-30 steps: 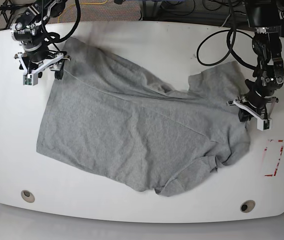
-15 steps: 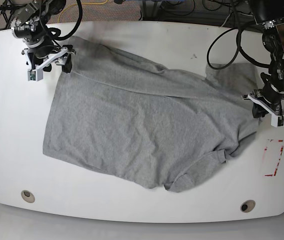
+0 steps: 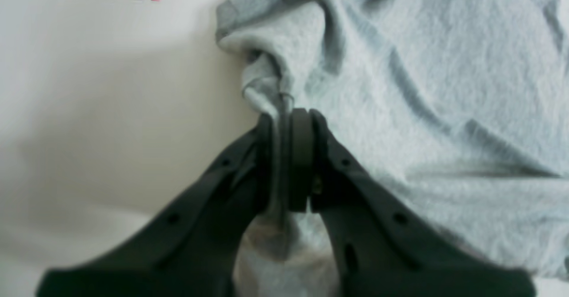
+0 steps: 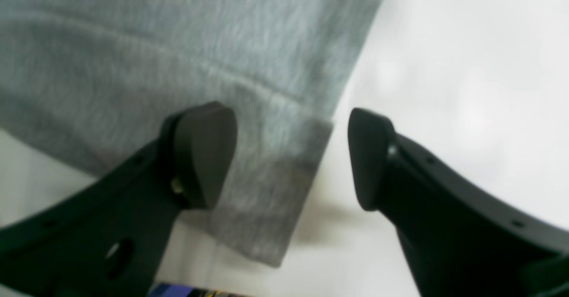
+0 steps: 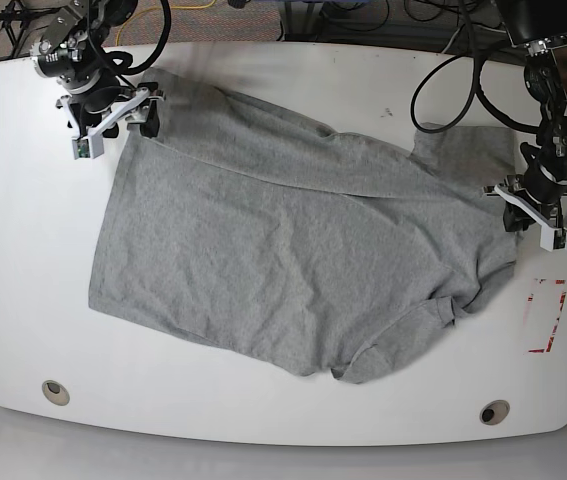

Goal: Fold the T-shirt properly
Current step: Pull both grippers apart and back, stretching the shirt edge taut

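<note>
Two holes [image 5: 55, 391] along lower table [image 5: 23, 250] edge, nearest. Red marking [image 5: 546, 315] at lower right. T-shirt [image 5: 293, 255] spread mid-frame, plain grey side up, creased, one sleeve bunched at lower centre. Left gripper [image 5: 533, 222] at right edge: jaws pressed together on pinched shirt fabric [image 3: 278, 97]. Right gripper [image 5: 115, 122] at upper left, farthest: jaws apart, straddling hemmed shirt corner [image 4: 284, 168], nothing clamped. Cables [image 5: 453, 90] beyond, upper right.
</note>
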You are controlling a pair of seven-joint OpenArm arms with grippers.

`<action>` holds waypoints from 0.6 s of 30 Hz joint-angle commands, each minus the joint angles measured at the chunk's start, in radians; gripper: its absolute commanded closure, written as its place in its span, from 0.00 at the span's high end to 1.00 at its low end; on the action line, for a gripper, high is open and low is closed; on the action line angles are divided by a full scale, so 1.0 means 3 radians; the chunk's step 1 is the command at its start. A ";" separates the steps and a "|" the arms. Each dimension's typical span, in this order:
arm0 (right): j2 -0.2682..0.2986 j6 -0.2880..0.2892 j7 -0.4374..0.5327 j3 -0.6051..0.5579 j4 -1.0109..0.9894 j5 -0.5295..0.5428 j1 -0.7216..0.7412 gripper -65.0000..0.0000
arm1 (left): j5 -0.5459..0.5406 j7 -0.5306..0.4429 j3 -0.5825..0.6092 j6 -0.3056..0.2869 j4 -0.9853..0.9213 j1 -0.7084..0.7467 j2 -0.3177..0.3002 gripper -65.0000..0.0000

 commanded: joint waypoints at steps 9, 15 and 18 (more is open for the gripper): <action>0.0037 0.0005 0.0054 0.0010 -0.0343 0.0043 -0.0008 0.64 | -0.0033 -0.0052 -0.0030 -0.0016 0.0072 0.0087 -0.0048 0.06; 0.0093 0.0005 0.0054 0.0000 -0.0379 0.0043 -0.0008 0.55 | -0.0033 -0.0052 -0.0030 -0.0016 0.0072 0.0149 -0.0048 0.06; 0.0093 0.0005 0.0054 0.0000 -0.0358 0.0043 -0.0008 0.38 | -0.0018 -0.0052 -0.0030 -0.0016 0.0072 0.0149 -0.0048 0.06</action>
